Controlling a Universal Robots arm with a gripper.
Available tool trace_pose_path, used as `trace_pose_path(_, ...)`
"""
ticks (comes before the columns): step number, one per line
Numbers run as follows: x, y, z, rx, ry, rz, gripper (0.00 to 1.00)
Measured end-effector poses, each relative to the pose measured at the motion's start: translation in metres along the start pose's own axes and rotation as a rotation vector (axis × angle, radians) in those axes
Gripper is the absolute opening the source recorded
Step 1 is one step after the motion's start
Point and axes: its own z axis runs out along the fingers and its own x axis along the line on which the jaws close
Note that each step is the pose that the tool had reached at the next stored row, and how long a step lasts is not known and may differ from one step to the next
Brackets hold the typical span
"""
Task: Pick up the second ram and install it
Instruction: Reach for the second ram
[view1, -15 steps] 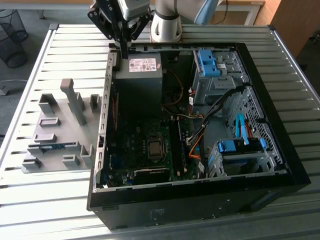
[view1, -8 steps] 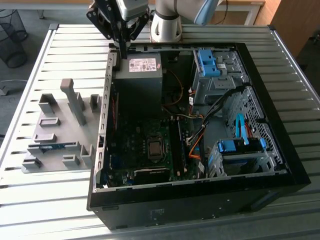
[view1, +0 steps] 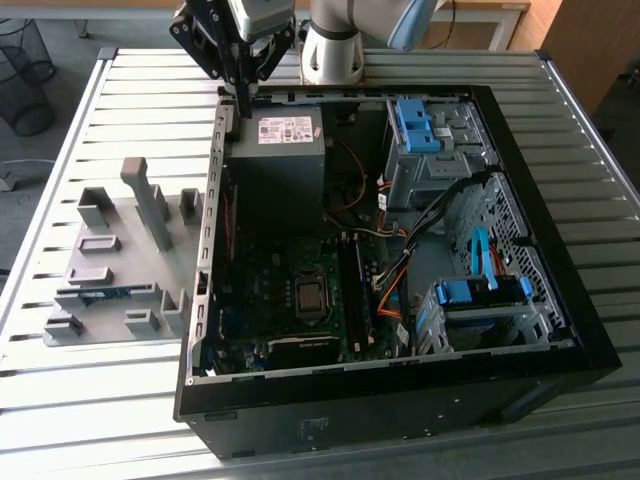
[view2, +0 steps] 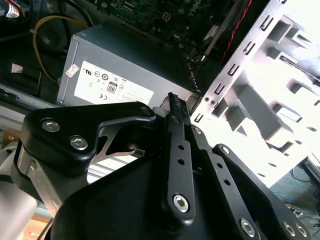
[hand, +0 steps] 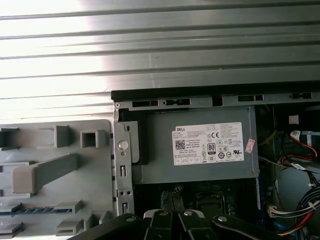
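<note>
While the second ram (view1: 100, 293) lies in its fixture (view1: 120, 215), the gripper (view1: 240, 106), seemingly pressed together, hovers over the computer case's (view1: 215, 180) corner.

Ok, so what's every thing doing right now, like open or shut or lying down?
Big black metal computer case: lying flat, side open.
Thin blue ram stick: lying in the grey plastic holder, not picked up.
Black robot gripper: shut, empty, over the case's edge.
</note>
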Motion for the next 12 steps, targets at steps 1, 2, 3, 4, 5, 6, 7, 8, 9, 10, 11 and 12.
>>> trace_pose_path(1, 0.0004, 0.0000, 0.0000, 0.0000, 0.0000, 0.000, 0.10)
trace_pose_path(2, 0.0008, -0.0001, 0.0000, 0.0000, 0.0000, 0.000, 0.10)
trace_pose_path(3, 0.0011, -0.0001, 0.0000, 0.0000, 0.0000, 0.000, 0.10)
trace_pose_path(4, 0.0015, -0.0001, 0.0000, 0.0001, 0.0001, 0.000, 0.10)
trace_pose_path(5, 0.0018, -0.0001, 0.0000, 0.0000, 0.0000, 0.000, 0.10)
trace_pose_path(6, 0.0022, -0.0002, 0.0000, 0.0000, 0.0000, 0.000, 0.10)
trace_pose_path(7, 0.0026, -0.0002, 0.0000, 0.0000, 0.0000, 0.000, 0.10)
trace_pose_path(8, 0.0029, -0.0002, 0.0001, 0.0000, 0.0000, 0.000, 0.10)
trace_pose_path(9, 0.0032, -0.0003, 0.0001, 0.0000, 0.0000, 0.000, 0.10)
trace_pose_path(10, 0.0035, -0.0003, 0.0001, 0.0000, 0.0000, 0.000, 0.10)
trace_pose_path(11, 0.0038, -0.0003, 0.0001, 0.0000, 0.0001, 0.000, 0.10)
trace_pose_path(12, 0.0042, -0.0003, 0.0001, 0.0000, 0.0000, 0.000, 0.10)
